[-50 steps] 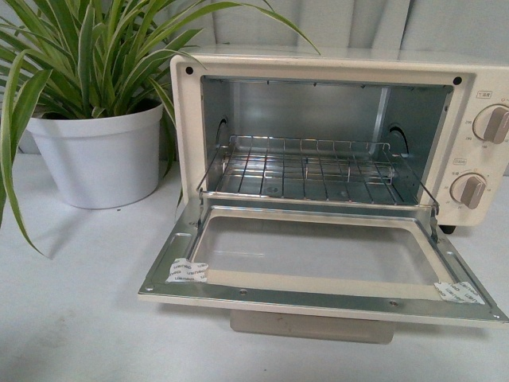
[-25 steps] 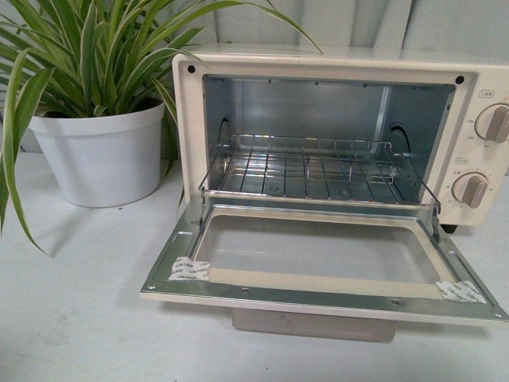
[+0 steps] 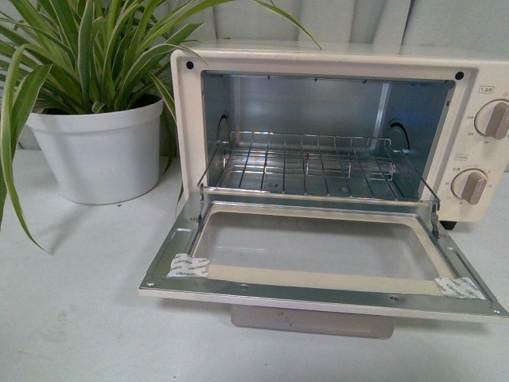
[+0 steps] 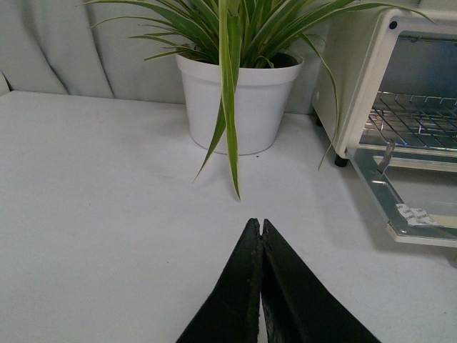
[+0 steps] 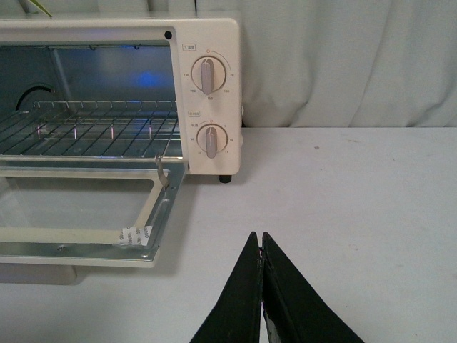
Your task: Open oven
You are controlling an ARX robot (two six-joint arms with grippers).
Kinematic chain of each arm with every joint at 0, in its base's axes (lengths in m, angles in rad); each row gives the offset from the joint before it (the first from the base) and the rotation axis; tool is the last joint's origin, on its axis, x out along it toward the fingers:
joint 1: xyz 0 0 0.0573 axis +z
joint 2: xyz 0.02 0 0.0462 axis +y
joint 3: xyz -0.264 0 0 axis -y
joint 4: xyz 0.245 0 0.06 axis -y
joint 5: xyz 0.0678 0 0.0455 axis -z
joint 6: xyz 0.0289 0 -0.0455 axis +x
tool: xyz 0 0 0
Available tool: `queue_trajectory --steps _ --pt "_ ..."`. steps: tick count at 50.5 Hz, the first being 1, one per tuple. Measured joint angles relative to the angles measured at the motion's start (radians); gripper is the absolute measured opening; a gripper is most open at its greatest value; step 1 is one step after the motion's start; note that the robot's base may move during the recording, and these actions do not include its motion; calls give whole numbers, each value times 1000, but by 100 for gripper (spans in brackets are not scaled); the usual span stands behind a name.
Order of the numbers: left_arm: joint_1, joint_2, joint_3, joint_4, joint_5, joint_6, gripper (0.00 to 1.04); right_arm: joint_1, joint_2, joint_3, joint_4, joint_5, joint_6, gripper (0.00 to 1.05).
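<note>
Oven (image 3: 334, 119) door hangs open; both arms' fingers (image 4: 261, 239) (image 5: 260, 246) pressed together, empty, above table.

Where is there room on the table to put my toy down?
Bare white table lies right of the cream-white toaster oven, and left of its open glass door, before the white plant pot. The door fills the middle.

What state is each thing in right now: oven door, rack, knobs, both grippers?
Oven door: fully open, folded down flat.
Wire rack: inside the oven, bare.
Two knobs: pointers upright.
Left gripper: shut, holding nothing, above the table.
Right gripper: shut, holding nothing, clear of the oven.
</note>
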Motion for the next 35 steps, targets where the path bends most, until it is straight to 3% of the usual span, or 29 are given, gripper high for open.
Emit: queue_trajectory --steps 9,12,22,32,35 --pt "0 0 0 0 0 0 5 0 0 0 0 0 0 1" --pt "0 0 0 0 0 0 15 0 0 0 0 0 -2 4" --pt "0 0 0 0 0 0 50 0 0 0 0 0 -1 39" --pt "0 0 0 0 0 0 97 0 0 0 0 0 -1 86" --pt "0 0 0 0 0 2 99 0 0 0 0 0 0 97"
